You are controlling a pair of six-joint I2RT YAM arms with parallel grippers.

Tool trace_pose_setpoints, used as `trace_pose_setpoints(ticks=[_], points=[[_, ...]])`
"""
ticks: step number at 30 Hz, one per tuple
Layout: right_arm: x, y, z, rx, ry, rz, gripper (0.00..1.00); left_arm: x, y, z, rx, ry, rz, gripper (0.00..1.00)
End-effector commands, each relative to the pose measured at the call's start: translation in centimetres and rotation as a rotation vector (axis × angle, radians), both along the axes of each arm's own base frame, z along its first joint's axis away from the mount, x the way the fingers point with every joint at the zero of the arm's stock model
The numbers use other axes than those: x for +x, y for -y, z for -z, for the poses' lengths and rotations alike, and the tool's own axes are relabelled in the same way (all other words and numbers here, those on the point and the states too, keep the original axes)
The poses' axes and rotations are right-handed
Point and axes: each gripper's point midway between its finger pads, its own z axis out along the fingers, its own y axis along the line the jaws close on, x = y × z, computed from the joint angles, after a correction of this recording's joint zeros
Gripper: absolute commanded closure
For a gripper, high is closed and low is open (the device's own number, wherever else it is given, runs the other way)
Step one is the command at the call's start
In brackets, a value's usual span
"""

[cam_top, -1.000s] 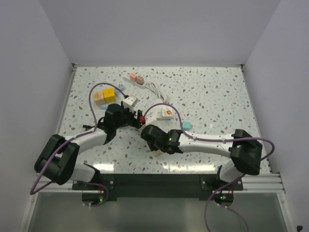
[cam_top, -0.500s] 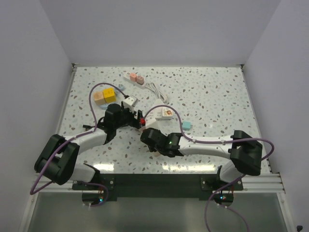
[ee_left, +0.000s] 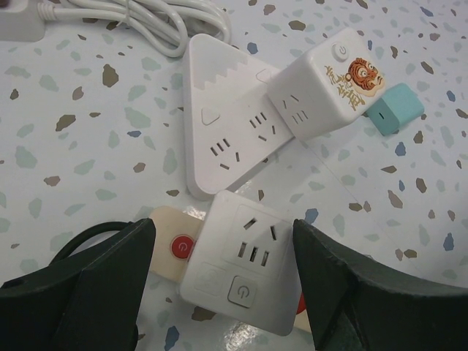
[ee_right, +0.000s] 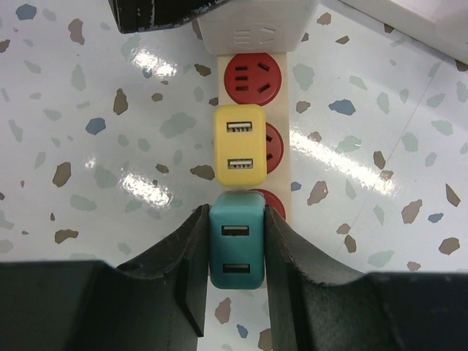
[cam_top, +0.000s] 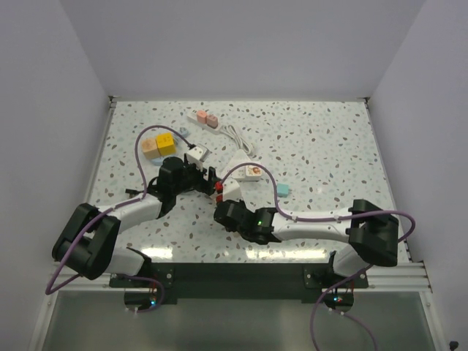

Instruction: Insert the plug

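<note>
Two jobs seem to be split between the arms. The right gripper (ee_right: 234, 223) is clamped on the teal plug (ee_right: 235, 256). Its fingers (ee_right: 186, 263) pinch the plug's long sides, so the face with two slots looks up at the camera and the hidden prongs point down at the cream strip (ee_left: 175, 219). In the right wrist view the plug sits over the socket at the strip's 6 o'clock end, with a sliver of red showing at its 1 o'clock corner. Whether the prongs are fully home I cannot tell. A yellow plug (ee_right: 238, 142) sits directly at 12 o'clock from it in the middle socket, the two almost touching. That likely explains the side grip, which puts no finger between them. Further toward 12 o'clock come a free red socket (ee_right: 252, 77) and then a white cube adapter (ee_left: 245, 267). The left gripper (ee_left: 223, 245) has its jaws spread wide, one on either side of that adapter, probably to steady the strip against the push. I cannot confirm that they touch it. In the left wrist view, a triangular strip (ee_left: 219, 124) and a tiger cube (ee_left: 329, 80) lie unused at 12 o'clock of the adapter.
</note>
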Motion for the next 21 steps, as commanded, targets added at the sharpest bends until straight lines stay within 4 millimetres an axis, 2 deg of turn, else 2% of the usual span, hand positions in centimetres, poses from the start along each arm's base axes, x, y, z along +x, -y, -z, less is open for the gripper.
trace_pose_setpoints(ticks=[1,7,15,21], points=[[-9.5,10.5,11.7,-0.419,-0.432,-0.04,1.0,0.3,0.7,-1.3,-0.009,0.045,0.032,0.19],[-9.8,11.9,12.4,-0.445,-0.438,-0.023,1.0,0.1,0.8,-1.4,-0.014,0.046,0.043,0.2],[-10.0,12.2,12.7,-0.44,-0.448,-0.015,1.0,0.1,0.9,-1.5,-0.017,0.048,0.048,0.2],[-11.2,12.3,13.1,-0.436,-0.466,-0.004,1.0,0.2,0.8,-1.6,-0.016,0.054,0.039,0.2]])
